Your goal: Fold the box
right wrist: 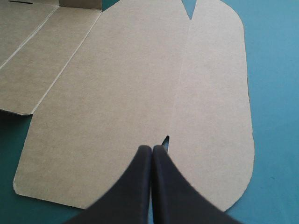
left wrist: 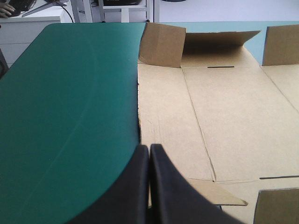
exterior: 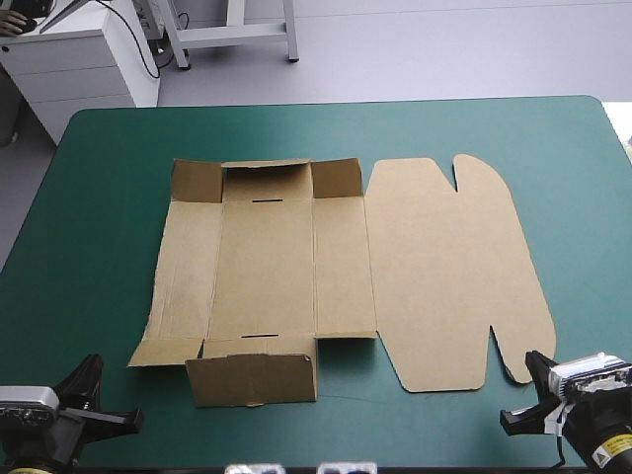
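Observation:
The brown box (exterior: 296, 276) lies as a cut sheet on the teal-green cover, mostly flat. Its far end flap (exterior: 267, 178) and near end flap (exterior: 252, 377) stand raised, and its wide lid panel (exterior: 449, 276) lies flat on the right. My left gripper (exterior: 94, 395) rests at the table's near left corner, shut, its fingers (left wrist: 149, 154) meeting just short of the box's left edge (left wrist: 163, 116). At the near right corner sits my right gripper (exterior: 528, 390), shut, with its tip (right wrist: 152, 151) over the lid's near edge (right wrist: 140, 93). Neither holds anything.
Bare teal-green cover (exterior: 99, 247) lies left of the box and along the far edge. A white cabinet (exterior: 69, 59) stands beyond the table's far left corner.

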Robot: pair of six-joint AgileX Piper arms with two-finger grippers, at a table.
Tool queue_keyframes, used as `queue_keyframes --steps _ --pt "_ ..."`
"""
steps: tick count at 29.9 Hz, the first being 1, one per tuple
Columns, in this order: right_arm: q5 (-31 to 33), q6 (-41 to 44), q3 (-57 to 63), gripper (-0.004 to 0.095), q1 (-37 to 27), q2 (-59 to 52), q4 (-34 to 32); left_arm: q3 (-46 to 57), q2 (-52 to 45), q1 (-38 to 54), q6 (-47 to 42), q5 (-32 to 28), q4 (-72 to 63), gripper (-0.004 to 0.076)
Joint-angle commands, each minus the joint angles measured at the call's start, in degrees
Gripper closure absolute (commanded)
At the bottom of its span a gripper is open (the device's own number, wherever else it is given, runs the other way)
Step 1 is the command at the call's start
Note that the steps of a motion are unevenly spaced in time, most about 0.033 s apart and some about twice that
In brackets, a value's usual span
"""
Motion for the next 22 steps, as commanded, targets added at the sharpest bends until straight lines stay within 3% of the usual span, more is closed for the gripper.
queue_keyframes --steps 1,16,22 --pt "-4.06 -0.09 -1.33 0.0928 -0.23 0.91 -0.21 -1.48 -0.46 -0.54 -0.08 -4.03 -0.09 0.0732" --pt "-4.06 -0.09 -1.33 0.0928 -0.23 0.91 -0.21 -1.48 -0.33 -0.54 -1.39 -3.89 -0.75 0.0732" --pt "-4.06 -0.09 -1.33 0.0927 -0.23 0.91 -0.21 -5.39 6.23 -0.54 -1.39 -3.26 -0.75 0.0732"
